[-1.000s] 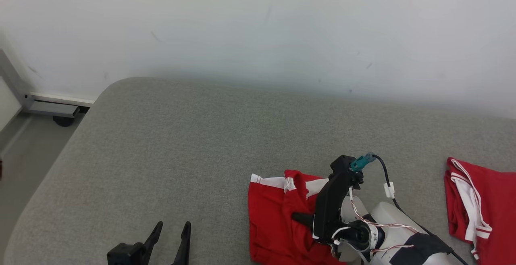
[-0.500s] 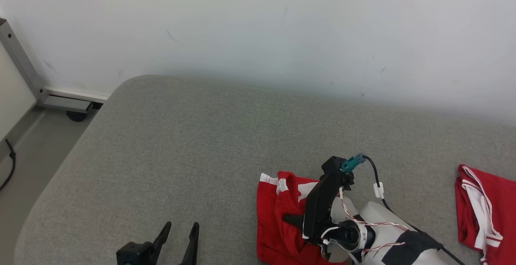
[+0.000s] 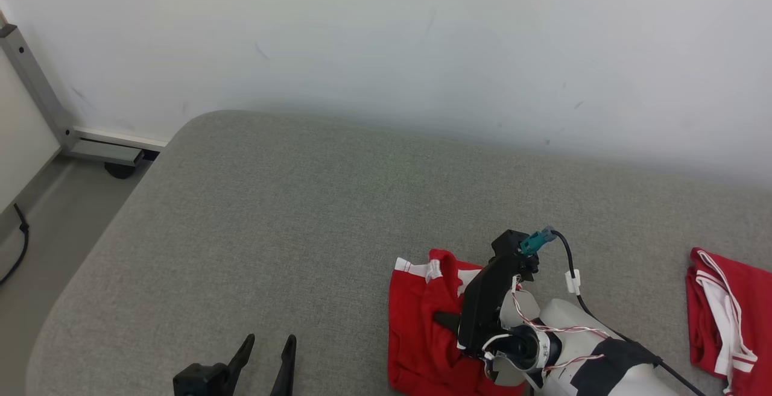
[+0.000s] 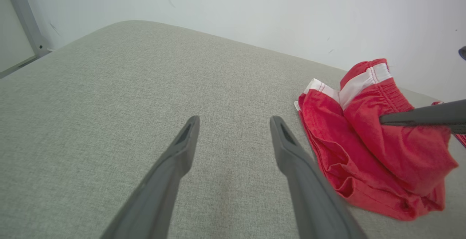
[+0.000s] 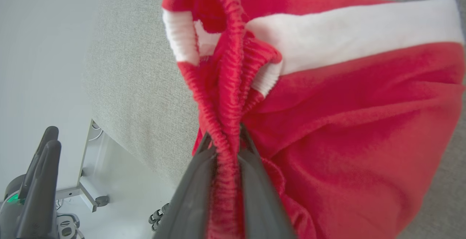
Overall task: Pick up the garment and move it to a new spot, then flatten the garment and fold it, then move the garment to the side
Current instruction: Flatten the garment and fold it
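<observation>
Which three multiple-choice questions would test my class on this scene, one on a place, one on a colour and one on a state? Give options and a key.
1. In the head view, where on the grey surface does the second garment lie?
A. at the far right edge
B. at the far left corner
C. against the wall at the back

2. What colour is the band on the red garment?
A. blue
B. white
C. yellow

3. How does the right gripper stand?
A. wide open over bare fabric
B. shut on a fold of the red garment
C. shut on a cable

Key:
1 A, it lies at the right border of the head view.
2 B, the right wrist view shows a white strip along the waist.
3 B, both fingers pinch the gathered elastic edge.
</observation>
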Controlling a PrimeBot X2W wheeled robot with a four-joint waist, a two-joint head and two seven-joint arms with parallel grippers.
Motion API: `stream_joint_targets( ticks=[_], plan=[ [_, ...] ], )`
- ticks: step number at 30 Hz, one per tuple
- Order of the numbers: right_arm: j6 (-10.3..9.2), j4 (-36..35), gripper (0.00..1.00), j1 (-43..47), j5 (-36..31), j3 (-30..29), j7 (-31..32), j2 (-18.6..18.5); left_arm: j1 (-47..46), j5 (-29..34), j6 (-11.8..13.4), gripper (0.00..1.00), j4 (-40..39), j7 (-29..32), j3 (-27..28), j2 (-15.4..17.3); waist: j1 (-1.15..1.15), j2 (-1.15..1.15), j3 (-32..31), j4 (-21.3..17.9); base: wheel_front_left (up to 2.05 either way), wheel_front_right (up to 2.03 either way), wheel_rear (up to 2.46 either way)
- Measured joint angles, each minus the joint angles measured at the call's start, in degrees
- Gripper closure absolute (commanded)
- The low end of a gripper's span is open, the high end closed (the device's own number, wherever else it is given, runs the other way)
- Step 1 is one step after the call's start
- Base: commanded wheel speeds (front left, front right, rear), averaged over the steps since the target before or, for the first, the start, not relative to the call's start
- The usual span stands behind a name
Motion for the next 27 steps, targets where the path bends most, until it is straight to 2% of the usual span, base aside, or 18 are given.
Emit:
stream_joint_targets(
  ticks=[1, 7, 11, 14, 16, 21, 27],
  plan=[
    [0.0, 0.19, 0.0, -0.08, 0.2, 0.26, -0.37, 0.01, 0.0, 0.04, 0.0, 0.0, 0.04, 0.0, 0.04, 0.01, 0.0, 0.0, 0.0, 0.05, 0.0, 0.0, 0.0],
    [-0.01, 1.07, 0.0, -2.11, 1.4, 1.91, -1.14, 0.03, 0.03, 0.05, 0.03, 0.0, 0.16, 0.0, 0.91, 0.15, 0.0, 0.0, -0.12, -0.1, 0.0, 0.0, 0.0],
    [0.04, 0.75, 0.0, -2.42, 1.31, 0.94, -2.26, 0.04, 0.24, 0.05, 0.07, 0.0, 0.16, 0.0, 1.25, 0.33, 0.0, 0.0, -0.4, -0.89, 0.0, 0.0, 0.0],
    [1.33, -1.65, 0.0, -2.37, 1.24, -0.83, -5.14, -0.44, 1.06, 0.05, 0.1, 0.0, 0.02, 0.0, 1.65, 0.38, 0.0, 0.0, -0.6, -1.64, 0.0, 0.0, 0.0],
    [2.1, -3.33, 0.0, -2.29, -0.21, -0.8, -7.37, -2.11, 1.48, 0.05, 0.14, 0.0, 0.01, 0.0, 1.77, 0.67, 0.0, 0.0, -0.7, -2.19, 0.0, 0.0, 0.0],
    [2.11, -4.67, 0.0, -0.11, -4.88, 0.08, -12.13, -8.7, 2.39, 0.05, 0.57, 0.0, -1.26, 0.0, 2.56, 1.41, 0.0, 0.0, -0.71, -3.57, 0.0, 0.0, 0.0],
    [2.1, -5.54, 0.0, 5.64, -6.57, 2.29, -14.57, -9.29, 2.41, 0.19, 0.67, 0.0, -2.74, 0.0, 3.07, 1.85, 0.0, 0.0, -0.08, -4.71, 0.0, 0.0, 0.0]
  ],
)
